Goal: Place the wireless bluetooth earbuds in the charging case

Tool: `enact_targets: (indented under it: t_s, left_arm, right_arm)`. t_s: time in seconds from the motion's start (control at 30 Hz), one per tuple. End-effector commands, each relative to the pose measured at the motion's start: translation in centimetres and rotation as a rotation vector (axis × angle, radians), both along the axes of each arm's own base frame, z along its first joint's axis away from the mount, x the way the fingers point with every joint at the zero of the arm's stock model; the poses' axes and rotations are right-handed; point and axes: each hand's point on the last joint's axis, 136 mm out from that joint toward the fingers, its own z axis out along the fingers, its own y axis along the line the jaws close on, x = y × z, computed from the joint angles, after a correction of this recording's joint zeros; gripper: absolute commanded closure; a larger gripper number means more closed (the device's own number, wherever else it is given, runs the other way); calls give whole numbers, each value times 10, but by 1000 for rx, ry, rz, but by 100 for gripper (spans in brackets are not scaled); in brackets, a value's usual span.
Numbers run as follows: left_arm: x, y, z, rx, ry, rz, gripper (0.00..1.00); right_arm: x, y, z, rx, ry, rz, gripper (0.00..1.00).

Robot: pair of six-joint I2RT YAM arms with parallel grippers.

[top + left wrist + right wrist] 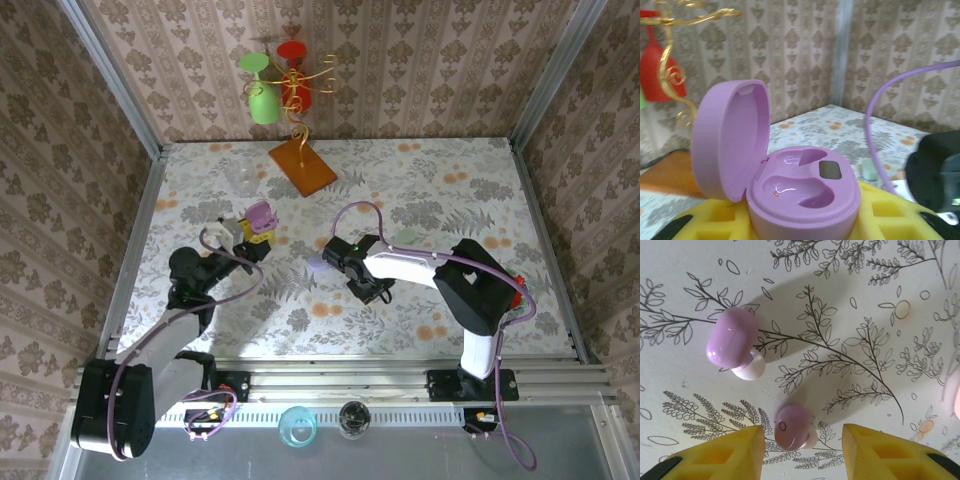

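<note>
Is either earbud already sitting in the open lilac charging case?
No, both moulded wells of the lilac plastic case are empty.

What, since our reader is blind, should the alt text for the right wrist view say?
A lilac earbud lies on the fern-printed table between the open yellow fingers of the right gripper; a second earbud lies apart, upper left.

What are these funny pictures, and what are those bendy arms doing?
Those are two robot arms bolted to a table. One camera looks down from above, and the other two ride on the wrists. The left pincer holds an open lilac charging case between its yellow fingers. The right pincer hangs open just over the flowery table, where two lilac earbuds lie. One earbud sits between that pincer's fingers, not touched by either.
</note>
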Motion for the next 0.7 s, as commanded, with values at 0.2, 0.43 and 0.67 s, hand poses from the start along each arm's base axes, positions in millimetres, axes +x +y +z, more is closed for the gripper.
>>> enact_targets:
  t_s: [0.2,0.43,0.67]
  left_arm:
    - [15,33,3,-35,0,152,74]
    - [12,34,5,-43,-10,135,73]
    - [10,36,3,-44,-15,140,73]
  right_arm:
    - [12,11,22,-109,-172,-15,55]
    - [14,4,19,-212,-209,-25,61]
    - [9,0,10,-243,-179,-27,66]
